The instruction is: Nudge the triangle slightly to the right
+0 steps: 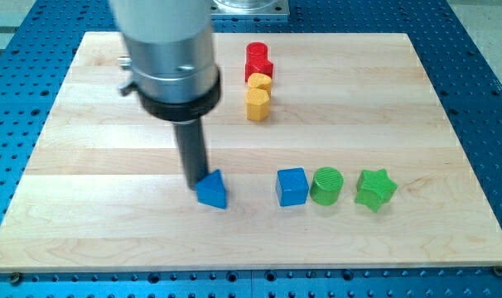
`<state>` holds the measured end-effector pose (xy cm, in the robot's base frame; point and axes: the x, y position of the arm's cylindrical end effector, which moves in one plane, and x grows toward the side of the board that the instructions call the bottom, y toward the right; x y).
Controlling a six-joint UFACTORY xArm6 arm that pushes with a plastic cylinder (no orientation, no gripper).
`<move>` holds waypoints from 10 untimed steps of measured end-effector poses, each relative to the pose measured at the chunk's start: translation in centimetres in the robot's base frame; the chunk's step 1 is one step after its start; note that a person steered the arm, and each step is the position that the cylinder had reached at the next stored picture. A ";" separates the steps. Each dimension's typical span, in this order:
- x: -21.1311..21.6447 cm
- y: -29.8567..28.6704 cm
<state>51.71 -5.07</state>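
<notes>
A blue triangle block lies on the wooden board, a little left of the view's middle and low down. My tip is at the triangle's upper left edge, touching or nearly touching it. The dark rod rises from there to the big silver arm end above. A blue cube sits to the right of the triangle with a gap between them.
A green cylinder and a green star stand in a row right of the blue cube. At the view's top middle, two red blocks and two yellow blocks form a tight column.
</notes>
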 end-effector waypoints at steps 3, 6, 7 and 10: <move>7.8 -1.5; 6.4 -0.7; 9.4 7.0; 4.1 22.6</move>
<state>55.83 17.56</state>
